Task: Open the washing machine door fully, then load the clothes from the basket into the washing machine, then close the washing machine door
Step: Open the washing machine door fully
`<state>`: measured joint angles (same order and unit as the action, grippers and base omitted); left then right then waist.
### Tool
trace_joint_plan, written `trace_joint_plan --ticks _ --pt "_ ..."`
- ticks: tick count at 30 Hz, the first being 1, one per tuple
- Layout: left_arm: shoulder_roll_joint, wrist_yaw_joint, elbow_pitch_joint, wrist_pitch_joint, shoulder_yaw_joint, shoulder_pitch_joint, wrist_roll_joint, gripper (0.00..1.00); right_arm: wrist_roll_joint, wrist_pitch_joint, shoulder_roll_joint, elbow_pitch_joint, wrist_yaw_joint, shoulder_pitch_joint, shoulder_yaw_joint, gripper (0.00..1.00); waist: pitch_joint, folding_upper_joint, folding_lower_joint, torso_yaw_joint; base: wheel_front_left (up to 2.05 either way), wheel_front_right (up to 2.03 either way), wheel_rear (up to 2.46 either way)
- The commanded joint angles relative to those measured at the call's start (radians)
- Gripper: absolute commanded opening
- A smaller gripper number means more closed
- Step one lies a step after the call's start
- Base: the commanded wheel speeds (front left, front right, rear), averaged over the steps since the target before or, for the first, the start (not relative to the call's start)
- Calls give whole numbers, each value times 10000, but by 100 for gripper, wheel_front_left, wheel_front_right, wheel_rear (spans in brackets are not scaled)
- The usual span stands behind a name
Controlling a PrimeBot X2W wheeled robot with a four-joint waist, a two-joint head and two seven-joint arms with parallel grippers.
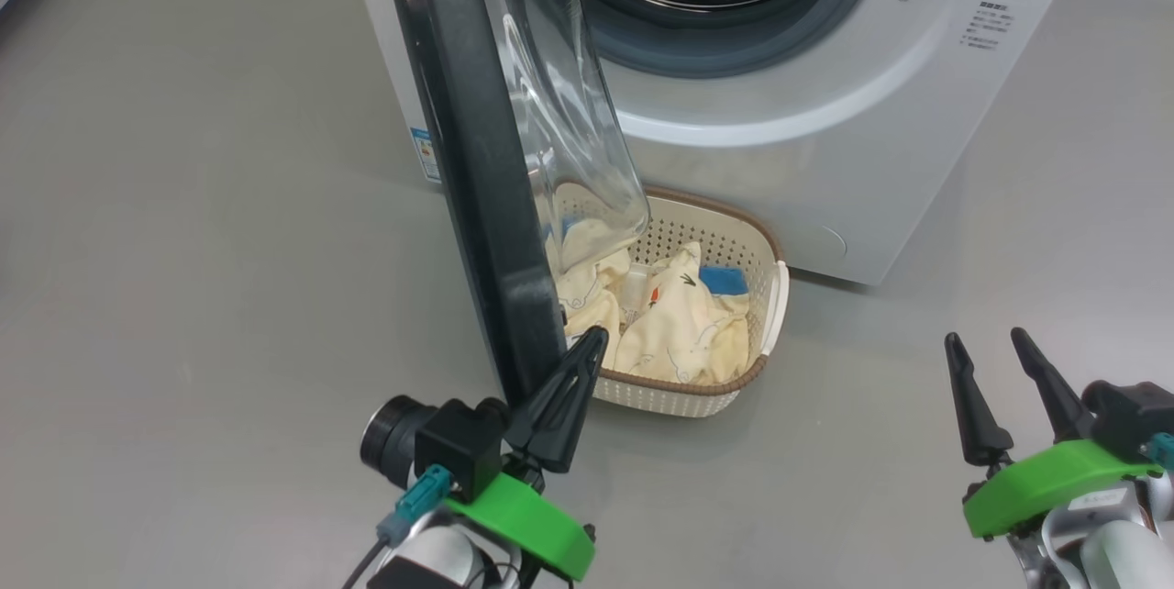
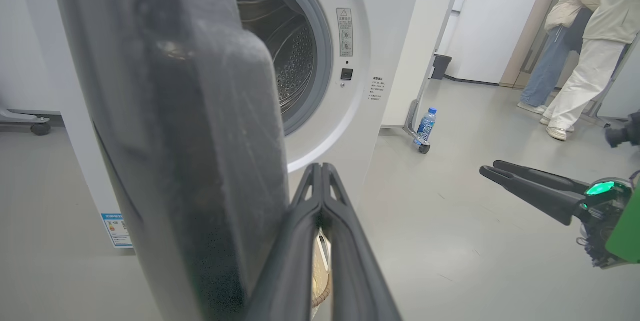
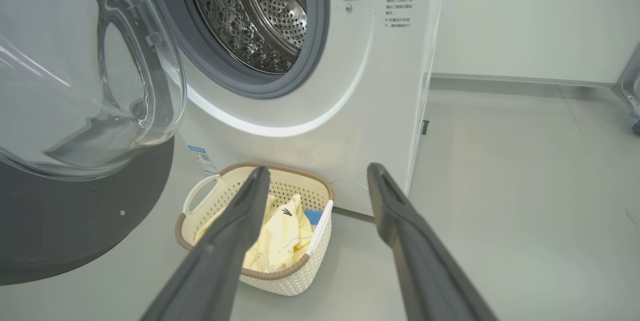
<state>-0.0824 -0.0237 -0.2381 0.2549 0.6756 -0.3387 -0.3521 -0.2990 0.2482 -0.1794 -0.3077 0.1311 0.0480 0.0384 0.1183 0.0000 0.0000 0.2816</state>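
The washing machine (image 1: pixel 780 112) is stood on the floor (image 1: pixel 183 295) at the upper centre and right of the head view. The washing machine door (image 1: pixel 477 158) is swung out from its left side down toward the lower centre. The basket (image 1: pixel 769 250) is set before the machine, just right of the door, with the clothes (image 1: pixel 683 323) in it. The left jaws are placed just beside the door's lower edge; the right jaws are found at lower right, well apart from the basket.

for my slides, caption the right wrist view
Open right pincer aimed at the basket of clothes by the washer, door open
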Motion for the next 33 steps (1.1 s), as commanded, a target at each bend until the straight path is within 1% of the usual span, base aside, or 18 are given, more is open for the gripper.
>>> trace_joint_plan --ticks 1,10,13,14,17,25,33 --pt "-306 241 265 68 -765 -237 -12 0 -39 136 -274 264 -4 375 193 100 2 0 0 47 0 0 0" --pt "-420 643 340 68 -1058 -57 -47 0 -81 136 -334 203 -4 291 202 100 -107 0 0 440 0 0 0" --pt "-445 831 383 68 -1176 32 -53 0 -94 136 -346 183 -4 226 203 100 -147 0 0 663 0 0 0" --pt "-485 950 380 68 -1276 93 -77 0 -101 136 -351 171 -4 173 212 100 -167 0 0 831 0 0 0" --pt "-511 1093 368 68 -1423 160 -152 0 -117 136 -357 173 -4 106 208 100 -167 0 0 1124 0 0 0" --pt "-687 1271 295 68 -1802 260 -374 0 -143 136 -312 142 -4 121 243 100 -227 0 0 1577 0 0 0" --pt "-1051 1410 68 68 -2501 224 -728 0 -157 136 -339 148 -4 136 335 100 -167 0 0 1635 0 0 0"
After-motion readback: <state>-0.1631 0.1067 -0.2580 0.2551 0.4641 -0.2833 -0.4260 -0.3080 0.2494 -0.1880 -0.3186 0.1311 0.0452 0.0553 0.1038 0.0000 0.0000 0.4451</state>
